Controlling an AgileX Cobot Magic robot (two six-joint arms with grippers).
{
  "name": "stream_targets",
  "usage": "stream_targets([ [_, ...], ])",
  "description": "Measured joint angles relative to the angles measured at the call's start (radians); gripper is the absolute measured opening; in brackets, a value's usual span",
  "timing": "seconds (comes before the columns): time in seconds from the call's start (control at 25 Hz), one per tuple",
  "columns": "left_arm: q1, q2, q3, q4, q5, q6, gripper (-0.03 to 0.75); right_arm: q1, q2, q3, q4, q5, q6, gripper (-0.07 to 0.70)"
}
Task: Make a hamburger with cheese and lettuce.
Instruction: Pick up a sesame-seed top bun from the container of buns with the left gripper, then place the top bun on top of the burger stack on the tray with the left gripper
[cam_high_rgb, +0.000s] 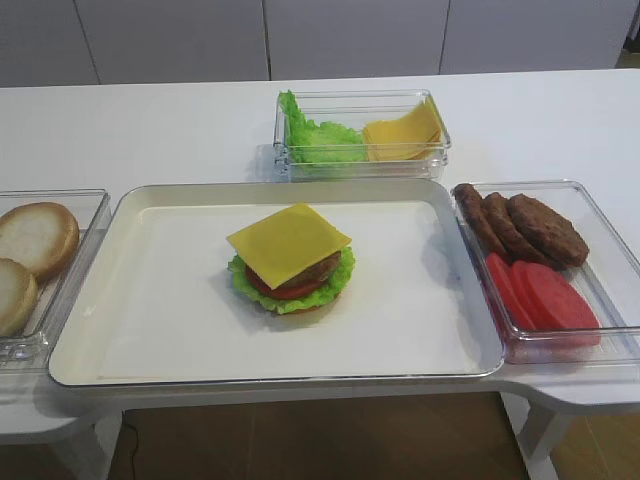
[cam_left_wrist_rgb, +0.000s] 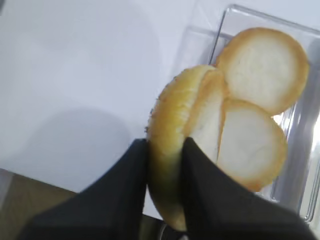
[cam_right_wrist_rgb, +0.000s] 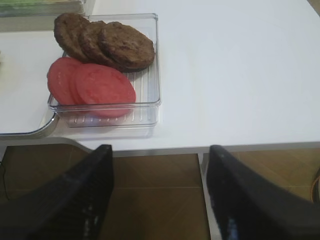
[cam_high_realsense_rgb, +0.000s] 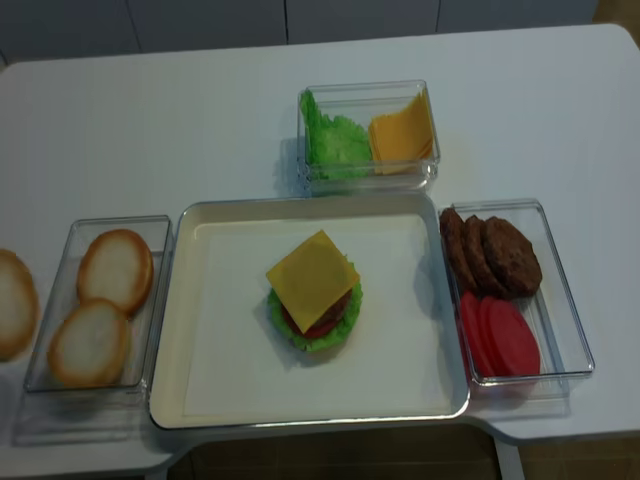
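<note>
The hamburger (cam_high_rgb: 292, 270) sits near the middle of the white tray (cam_high_rgb: 150, 330), built up to its cheese (cam_high_rgb: 289, 243): a square yellow slice lying flat on top, corners overhanging the brown patty and red tomato beneath, with the lettuce (cam_high_rgb: 340, 272) frilling out around the stack. No top bun is on it yet, so I judge I am in the capping step.

In my left wrist view the left gripper (cam_left_wrist_rgb: 165, 165) is pinching a golden sesame bun top (cam_left_wrist_rgb: 172, 150) on edge, its fingers pressed against either side of the dome. It hangs just beside the clear bun bin (cam_left_wrist_rgb: 300, 150), where two pale bun halves (cam_left_wrist_rgb: 255, 105) lie cut side up. In the realsense high view that held bun shows at the far left edge, well apart from the tray.

My right gripper (cam_right_wrist_rgb: 160, 190) is spread wide and holding nothing, parked off the table's front edge near the patty and tomato bin (cam_right_wrist_rgb: 150, 75).

Next, as I read it, I need to carry the bun top rightward over the tray, turn it dome-up, centre it above the cheese and let go low, so the slice does not slide askew.
</note>
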Motion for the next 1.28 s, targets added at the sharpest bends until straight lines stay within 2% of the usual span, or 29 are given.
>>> stream_targets([
  [0.12,-0.026,-0.056,-0.040,0.024,0.004,0.001,0.144,0.000,0.000,0.000,0.000,0.000,0.000,0.446],
  [0.28,-0.133,-0.094,-0.081,0.061,0.033,0.031,0.144,0.000,0.000,0.000,0.000,0.000,0.000,0.446],
  [0.44,-0.264,-0.099,-0.107,0.139,0.084,0.023,0.144,0.000,0.000,0.000,0.000,0.000,0.000,0.446],
  [0.72,-0.503,-0.099,-0.109,0.263,0.103,-0.066,0.141,0.000,0.000,0.000,0.000,0.000,0.000,0.447],
  [0.92,-0.697,-0.054,-0.109,0.365,0.148,-0.124,0.141,0.000,0.000,0.000,0.000,0.000,0.000,0.446],
  [1.08,-0.853,0.017,-0.109,0.472,0.177,-0.222,0.141,0.000,0.000,0.000,0.000,0.000,0.000,0.446],
  [1.28,-1.026,0.113,-0.109,0.601,0.177,-0.334,0.141,0.000,0.000,0.000,0.000,0.000,0.000,0.447],
])
